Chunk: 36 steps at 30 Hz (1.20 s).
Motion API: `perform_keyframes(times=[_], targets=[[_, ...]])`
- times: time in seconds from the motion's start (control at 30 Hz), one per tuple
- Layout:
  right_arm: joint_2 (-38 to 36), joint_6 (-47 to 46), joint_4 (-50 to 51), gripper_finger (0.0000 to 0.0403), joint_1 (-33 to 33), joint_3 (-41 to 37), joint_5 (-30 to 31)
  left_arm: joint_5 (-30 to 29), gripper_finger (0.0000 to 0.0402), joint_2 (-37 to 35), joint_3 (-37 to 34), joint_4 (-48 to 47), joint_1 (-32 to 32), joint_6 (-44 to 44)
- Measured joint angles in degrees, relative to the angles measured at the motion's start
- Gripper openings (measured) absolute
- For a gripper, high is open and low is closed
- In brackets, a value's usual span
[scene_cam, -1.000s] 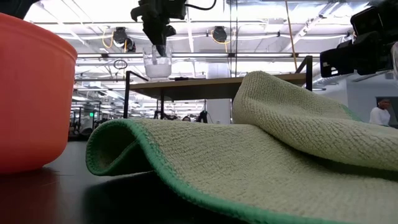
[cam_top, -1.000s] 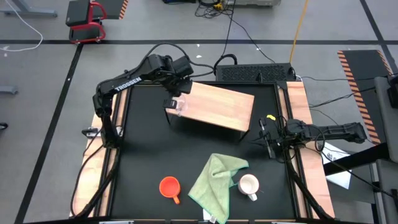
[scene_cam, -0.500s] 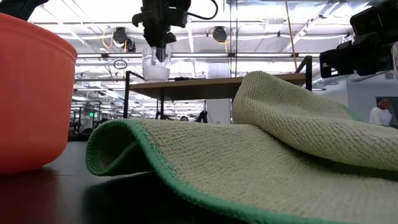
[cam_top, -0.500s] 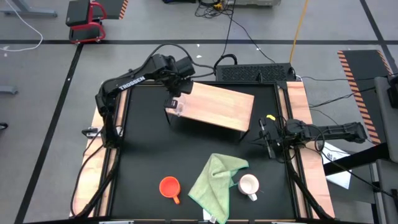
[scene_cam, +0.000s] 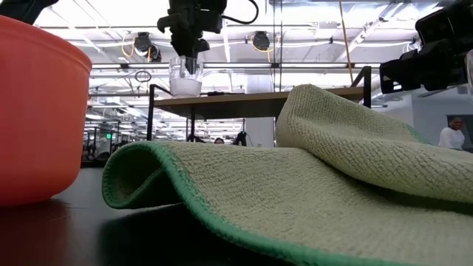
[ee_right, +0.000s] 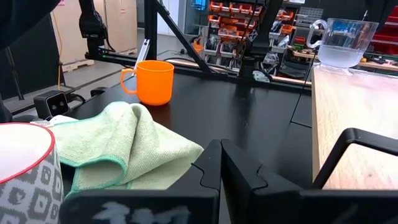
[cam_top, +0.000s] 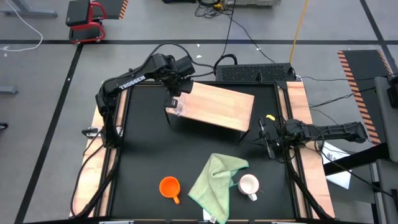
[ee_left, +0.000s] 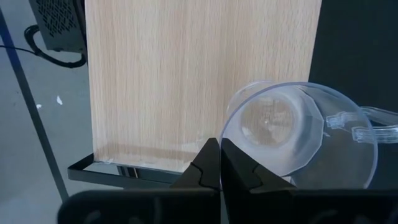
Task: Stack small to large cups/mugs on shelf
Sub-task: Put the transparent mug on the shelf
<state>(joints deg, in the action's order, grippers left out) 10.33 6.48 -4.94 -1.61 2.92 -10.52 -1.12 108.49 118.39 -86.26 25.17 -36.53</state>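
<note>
The small clear glass cup (cam_top: 176,108) stands upright, mouth up, on the left end corner of the shelf (cam_top: 217,106), close to the board's edge; in the left wrist view its round rim (ee_left: 298,134) faces the camera and its clear handle juts out sideways, away from the board and over the dark tabletop (cam_top: 149,155). The left gripper (cam_top: 175,99) hangs just above the cup's far side; its fingers (ee_left: 214,168) are pressed together with the cup's thin wall pinched between their tips. From the low view the gripper (scene_cam: 188,55) seems to sit right over the cup (scene_cam: 185,77). The shelf's long axis runs slantwise across the far half of the table. The orange mug (cam_top: 168,186) stands upright near the front edge, handle toward the front right, just left of the light green cloth (cam_top: 216,177). The white mug (cam_top: 249,185) stands upright touching the cloth's right side, handle toward the front right. The right gripper (cam_top: 266,138) waits at the table's right edge, fingers (ee_right: 214,165) closed on nothing.
</note>
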Motion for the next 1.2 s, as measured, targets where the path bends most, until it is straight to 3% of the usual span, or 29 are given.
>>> perform_keyframes(times=[1.2], targets=[[0.0,-0.9,0.0,0.0000,0.0,0.0,0.0,1.0,0.0027,0.2,-0.2,2.5,0.4,2.3]])
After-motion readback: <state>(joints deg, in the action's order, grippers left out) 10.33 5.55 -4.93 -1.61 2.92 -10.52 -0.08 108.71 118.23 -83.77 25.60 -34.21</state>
